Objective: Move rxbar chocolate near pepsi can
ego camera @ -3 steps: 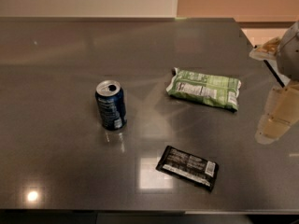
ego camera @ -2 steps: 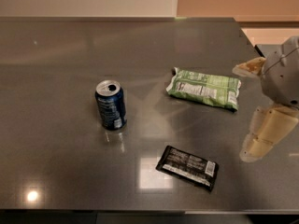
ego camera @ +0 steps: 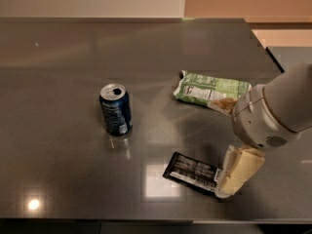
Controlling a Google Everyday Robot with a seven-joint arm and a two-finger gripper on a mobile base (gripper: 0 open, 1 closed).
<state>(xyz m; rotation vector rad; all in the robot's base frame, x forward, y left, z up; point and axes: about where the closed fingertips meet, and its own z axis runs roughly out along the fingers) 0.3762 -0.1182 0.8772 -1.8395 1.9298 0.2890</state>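
Glossy grey counter (ego camera: 73, 57) fills the view, with a pale wall behind it. The chocolate bar (ego camera: 190, 170) lies flat near the front edge, right of centre. The can (ego camera: 116, 109) stands upright to the left and further back, well apart from the bar. A green bag (ego camera: 209, 89) lies behind the bar, to the right of the can.

The hand (ego camera: 230, 185) is low at the right end of the bar, at or just beside its short edge. Contact cannot be confirmed. The hand is spread, not pressed together.

Probable hazards from this position:

1. End grasp. A flat wrapper taken by one end may pivot, droop or slip out during the carry.
2. Low profile. The bar lies flush on a hard, slick surface. A closure set too high would likely miss, or push the bar toward the front edge.
3. Can upset. The can has an opened top. A bar or hand arriving too close could tip it.
4. Bag drag. The arm (ego camera: 273, 113) overlaps the bag's right end in this view, so a low sweep to the left might catch it.
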